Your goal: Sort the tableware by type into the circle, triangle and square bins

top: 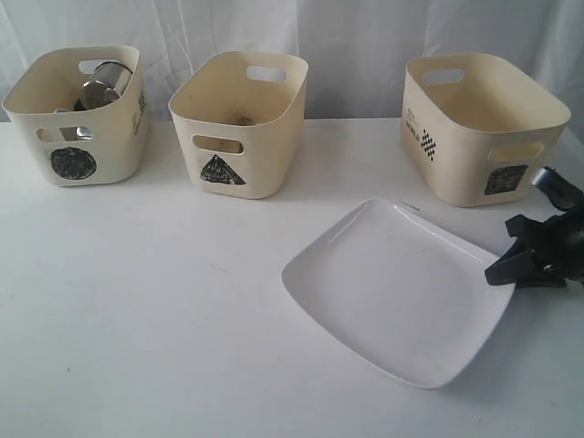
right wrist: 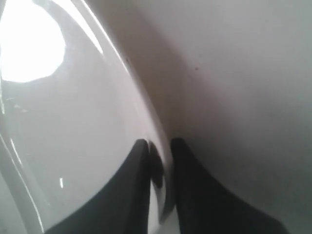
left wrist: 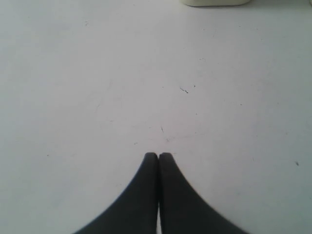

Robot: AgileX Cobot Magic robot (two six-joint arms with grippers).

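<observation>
Right jaws: closed on the rim of the large white plate (right wrist: 73, 122). One finger of the right gripper (right wrist: 158, 144) lies on the plate's inner face and the other on the outside of the rim. Left jaws: pressed together with nothing between them. The left gripper (left wrist: 158, 155) hangs over bare table (left wrist: 146, 73).

In the exterior view the plate lies on the table at front right, and the right gripper (top: 500, 271) holds its right edge. Whether that edge is raised off the surface cannot be told.

Behind the plate stands the square bin (top: 479, 128), at rear right. The triangle bin (top: 242, 123) stands at rear centre, well apart from the plate. The circle bin (top: 78, 114) stands at rear left and contains a steel mug (top: 105, 82), tilted. The three bins stand apart in one row, marks facing forward.
</observation>
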